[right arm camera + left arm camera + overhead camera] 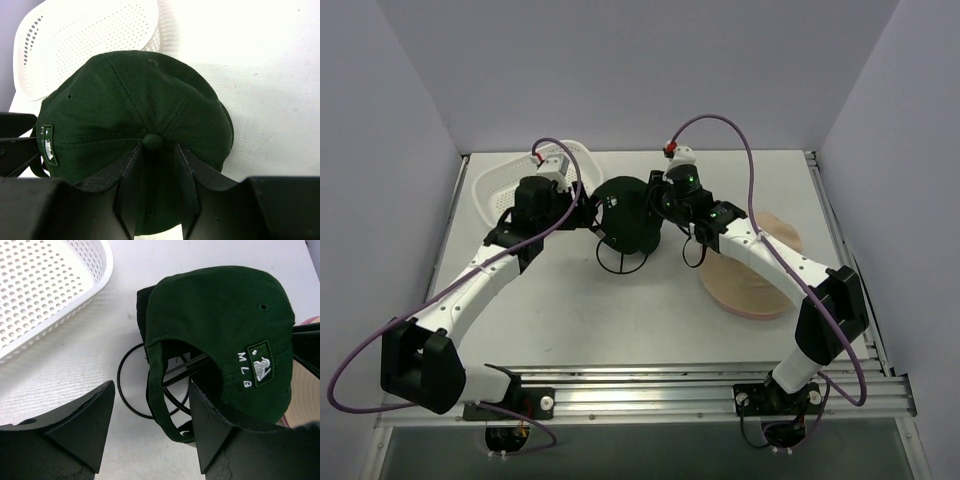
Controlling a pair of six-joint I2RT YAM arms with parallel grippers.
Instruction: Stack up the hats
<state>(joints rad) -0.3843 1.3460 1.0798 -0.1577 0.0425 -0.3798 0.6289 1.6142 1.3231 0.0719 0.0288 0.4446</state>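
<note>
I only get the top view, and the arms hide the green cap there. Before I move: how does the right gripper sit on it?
Observer: The right gripper has its tips on either side of the green cap at its top button, slightly apart. Whether they pinch fabric, I cannot tell.
Operator: And the left one?
Observer: The left gripper is open at the cap's back; the rear strap shows between its fingers.
Operator: Which way does the cap face?
Observer: Its back, with a white MLB logo, faces the left gripper.
</note>
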